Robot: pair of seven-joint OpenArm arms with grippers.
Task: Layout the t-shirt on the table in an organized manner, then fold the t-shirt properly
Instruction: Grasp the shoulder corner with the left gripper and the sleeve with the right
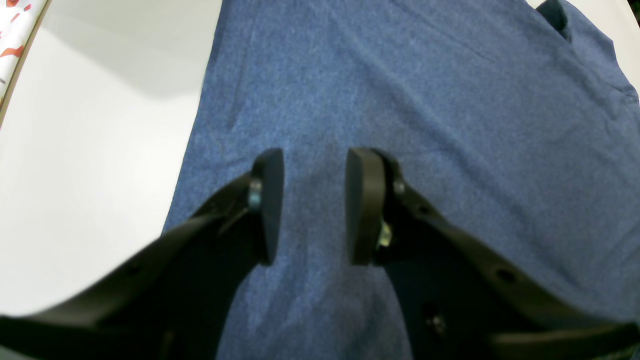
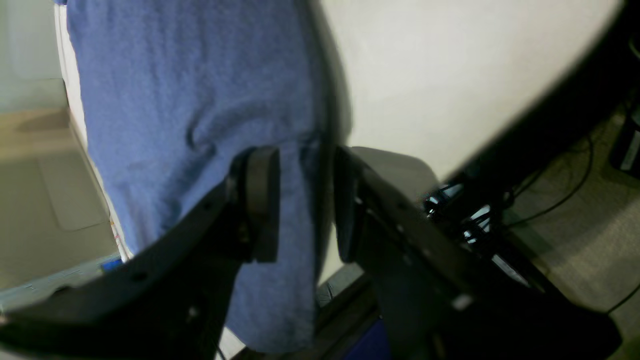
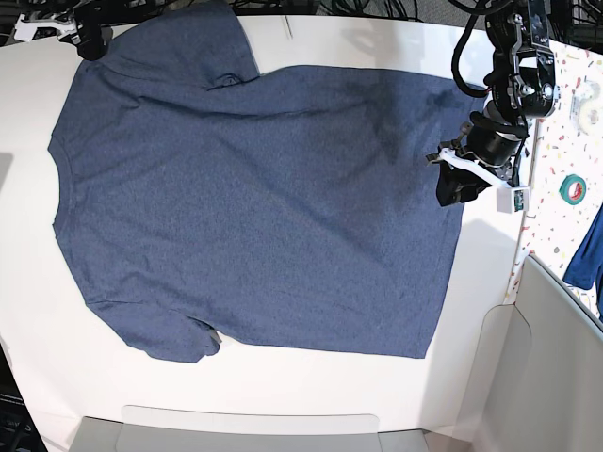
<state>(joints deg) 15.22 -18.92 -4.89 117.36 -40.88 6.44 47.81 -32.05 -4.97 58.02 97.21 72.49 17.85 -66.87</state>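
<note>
Left gripper (image 1: 314, 205): jaws parted, empty, t-shirt (image 3: 254, 202) beneath | Right gripper (image 2: 305, 202): jaws parted, empty, t-shirt edge beneath | table (image 3: 358, 386) underneath

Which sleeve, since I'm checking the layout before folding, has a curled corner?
The sleeve at the bottom of the base view: its corner looks turned under, while the other sleeve by the far edge lies flat.

Confetti-speckled strip (image 3: 565, 141) just beside left tool on its outer side. Green tape roll (image 3: 571, 189) lies on strip. Bright blue cloth (image 3: 586, 250) hangs at frame edge, near roll. Dark cables (image 2: 565, 195) on grey floor below right tool.
</note>
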